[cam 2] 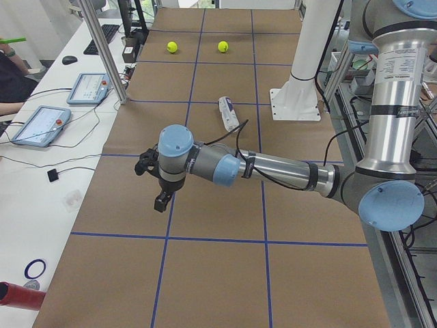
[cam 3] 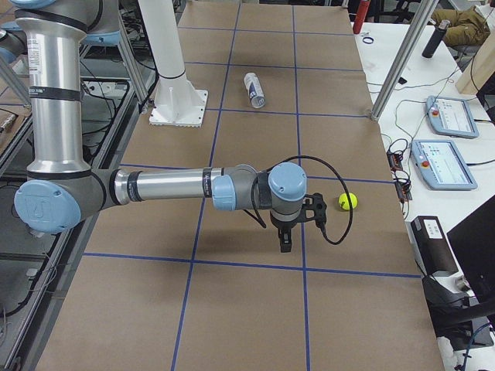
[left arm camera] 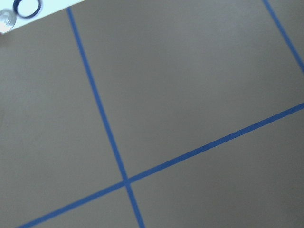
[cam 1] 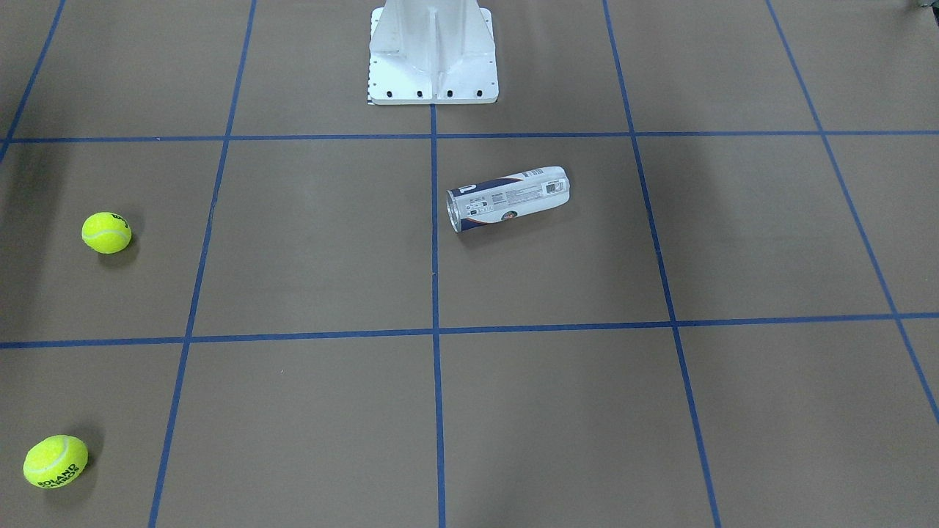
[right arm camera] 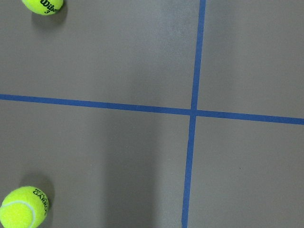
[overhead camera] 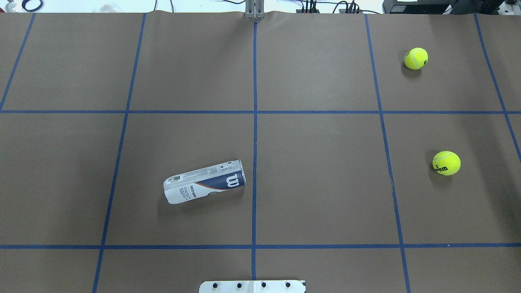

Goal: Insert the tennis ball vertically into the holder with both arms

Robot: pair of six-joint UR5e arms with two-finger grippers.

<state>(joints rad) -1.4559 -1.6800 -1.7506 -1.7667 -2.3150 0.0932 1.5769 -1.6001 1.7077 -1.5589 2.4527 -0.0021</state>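
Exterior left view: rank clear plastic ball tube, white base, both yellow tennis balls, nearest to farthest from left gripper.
From left gripper:
1. Clear plastic tube, lying mid-table.
2. White base, robot's side.
3. Yellow tennis balls, far end: operator-side ball, robot-side ball; too close to call.

The holder point(overhead camera: 204, 182), a clear tube with a navy-and-white label and white "W", lies on its side just left of the centre tape line point(overhead camera: 255, 81), its metal-rimmed mouth toward the line. A yellow-green tennis ball point(overhead camera: 446, 162) and a second ball point(overhead camera: 416, 58) sit well apart on the robot's right. The left arm point(cam 2: 273, 167) and right arm point(cam 3: 162, 188) stretch level above the table point(overhead camera: 317, 183).
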